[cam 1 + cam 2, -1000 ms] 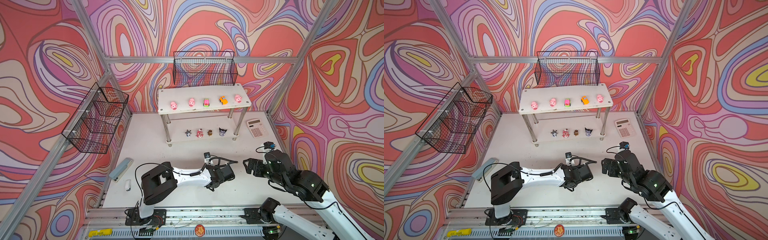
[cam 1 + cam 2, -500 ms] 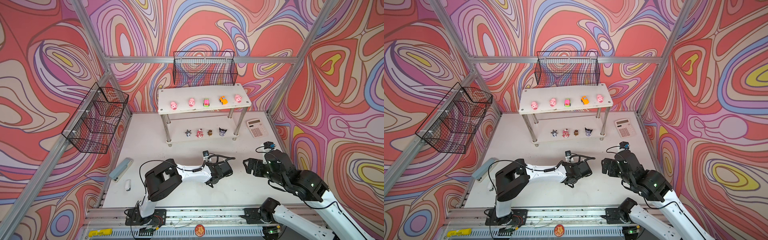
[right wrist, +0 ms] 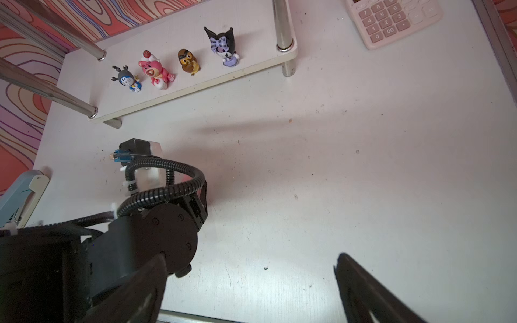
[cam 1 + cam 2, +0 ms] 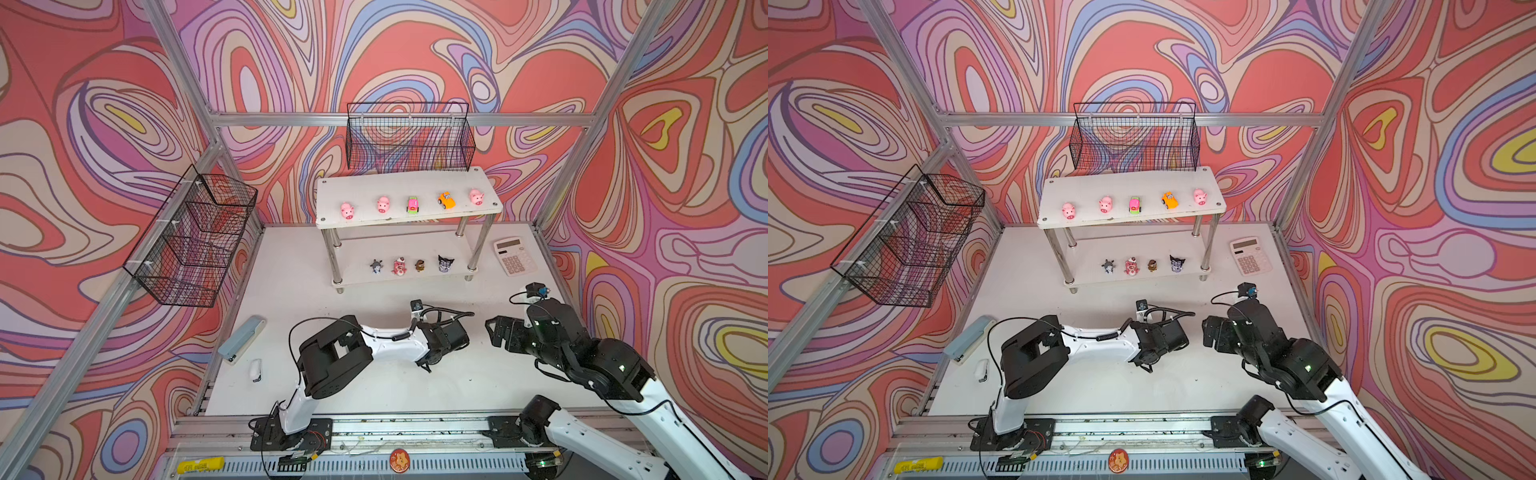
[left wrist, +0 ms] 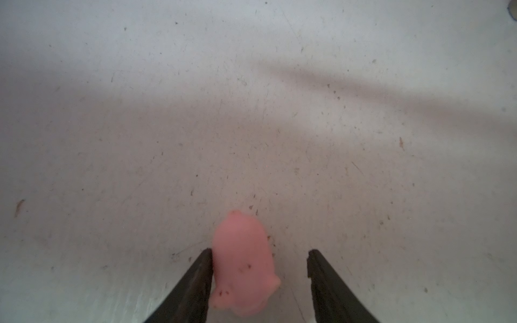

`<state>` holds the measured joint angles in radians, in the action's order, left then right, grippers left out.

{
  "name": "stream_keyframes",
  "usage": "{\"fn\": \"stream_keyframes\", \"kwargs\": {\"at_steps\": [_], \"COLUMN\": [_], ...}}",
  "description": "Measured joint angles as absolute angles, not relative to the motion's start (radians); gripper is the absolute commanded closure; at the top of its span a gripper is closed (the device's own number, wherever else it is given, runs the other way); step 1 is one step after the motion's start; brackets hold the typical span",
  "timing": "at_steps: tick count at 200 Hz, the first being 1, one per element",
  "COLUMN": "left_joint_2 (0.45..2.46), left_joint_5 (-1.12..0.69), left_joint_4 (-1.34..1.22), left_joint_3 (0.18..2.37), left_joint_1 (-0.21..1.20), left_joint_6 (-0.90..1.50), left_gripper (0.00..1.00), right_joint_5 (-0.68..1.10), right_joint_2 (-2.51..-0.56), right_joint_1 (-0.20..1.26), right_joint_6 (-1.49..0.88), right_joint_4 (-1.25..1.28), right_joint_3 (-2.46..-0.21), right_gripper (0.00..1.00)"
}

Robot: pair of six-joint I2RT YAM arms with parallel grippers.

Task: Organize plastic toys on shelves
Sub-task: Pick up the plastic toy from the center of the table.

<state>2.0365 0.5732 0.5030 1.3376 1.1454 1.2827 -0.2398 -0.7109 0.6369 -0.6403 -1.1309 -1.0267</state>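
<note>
— Only from the left wrist: a pink pig (image 5: 242,265) on the scuffed worktop (image 5: 251,112), set between the fingers of the left pincer (image 5: 260,250). Touches one finger (image 5: 201,279); stands clear of the second. Open, then, not yet clamped.

— From above, not to be made out: covered in both top views by the low black wrist of the left arm (image 4: 395,345), near the worktop's front middle. And the right pincer (image 3: 250,256)?

— Spread wide, nothing held, hanging just beside that wrist. Gives the sharpest look at the lower board (image 3: 84,84).

— On the shelves (image 4: 407,219), then?

— Upper board (image 4: 395,183): one row of first pig (image 4: 347,210), second pig (image 4: 383,204), pink-green car (image 4: 412,204), orange car (image 4: 446,200), third pig (image 4: 476,196). Lower board: grey figurine (image 4: 376,266), pink bear (image 4: 398,266), brown figurine (image 4: 420,264), dark horned figurine (image 4: 444,263), upright and close together near the front edge.

— Baskets?

— Two, of black wire: back basket (image 4: 409,139) on the wall just behind the upper board, side basket (image 4: 193,237) on the left wall. Only wall pattern visible through the mesh.

— Room to move?

— Broad bare worktop between both pincers and the lower board's front edge. Calculator (image 4: 514,256) beside the rack's right legs, near the right rim; stapler (image 4: 242,339) along the left rim, well apart from both arms.
</note>
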Motion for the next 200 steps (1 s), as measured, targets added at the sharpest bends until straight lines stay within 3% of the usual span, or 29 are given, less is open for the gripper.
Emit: {"fn": "stream_keyframes", "kwargs": {"at_steps": [118,200], "left_joint_2": [2.071,2.071], "left_joint_5": [0.578,0.593], "left_joint_4": [0.554,0.569], "left_joint_3": [1.360,1.360], "left_joint_1": [1.130,1.125], "left_joint_6": [1.282,1.275], "left_gripper": [0.57,0.71], "right_joint_5": [-0.239,-0.223], "right_joint_2": [-0.708,-0.709], "right_joint_1": [0.637,0.637], "right_joint_6": [-0.638,-0.630], "right_joint_4": [-1.130,-1.129], "right_joint_3": [-1.027,-1.026], "right_gripper": [0.01,0.02]}}
